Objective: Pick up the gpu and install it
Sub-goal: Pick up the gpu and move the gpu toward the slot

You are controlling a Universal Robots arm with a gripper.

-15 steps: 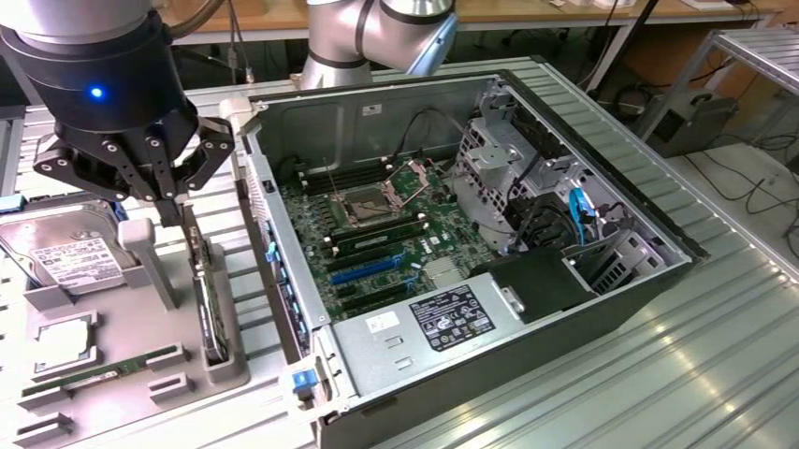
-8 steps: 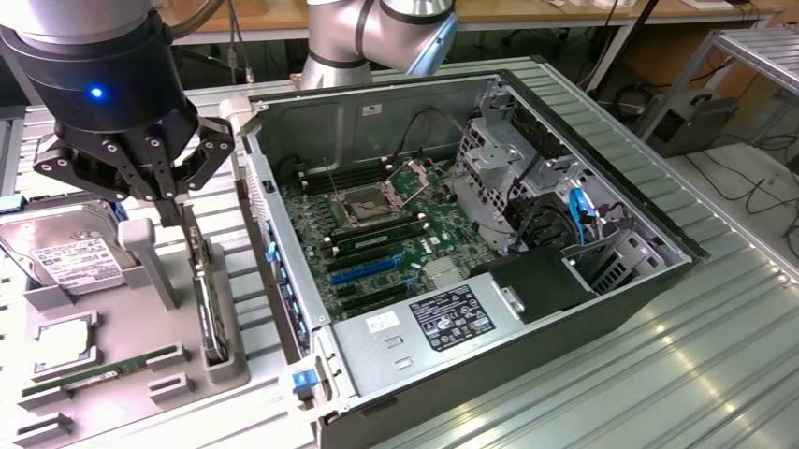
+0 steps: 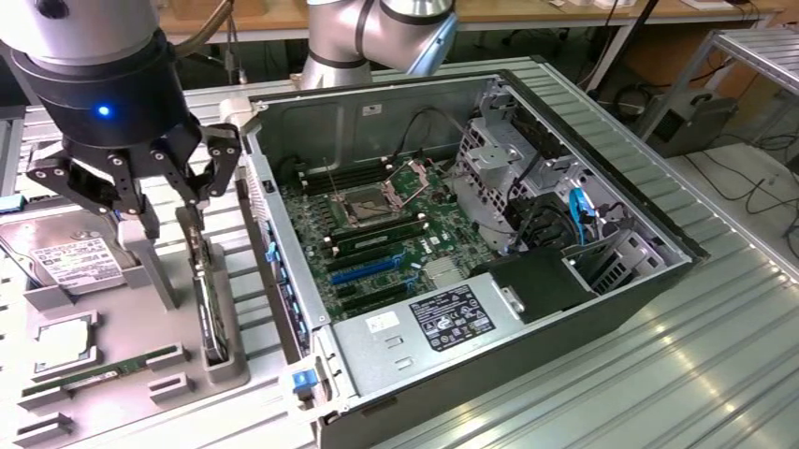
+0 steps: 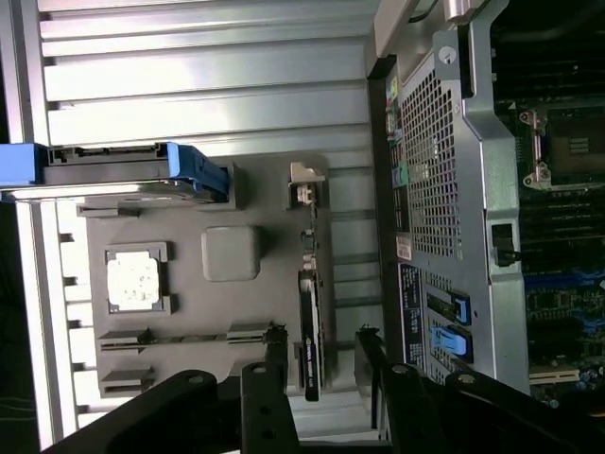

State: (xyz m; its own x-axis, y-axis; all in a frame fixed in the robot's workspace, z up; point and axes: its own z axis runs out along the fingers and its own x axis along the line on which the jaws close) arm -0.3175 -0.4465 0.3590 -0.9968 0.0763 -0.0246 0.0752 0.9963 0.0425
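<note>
The ribbed aluminium desk (image 3: 699, 355) carries everything, its grooves bright and hard. On it lies the open computer case (image 3: 312, 122), thin grey sheet steel around a green motherboard (image 3: 374, 234) with dark slots. At the exterior view's left sits a matte grey moulded holder (image 3: 125, 313), each pocket shaped to its part.

My pincer (image 3: 172, 215) hangs just above that holder, spread wide and pinching nothing. In the wrist view its black fingers (image 4: 269, 402) straddle the gpu (image 4: 310, 331) with a gap on either side.

The gpu (image 3: 209, 309) stands on its long edge in a narrow slot of the holder, beside the case wall. It is a thin, flat, dark card, and its silver bracket end looks to be at the far end from me.

I judge this to be the lining-up before the grasp. To do it well I should keep the card centred between the fingers and my wrist square to its length. The pads should meet the flat faces evenly. A board this thin, gripped off-centre, would likely twist or bind in its slot.
</note>
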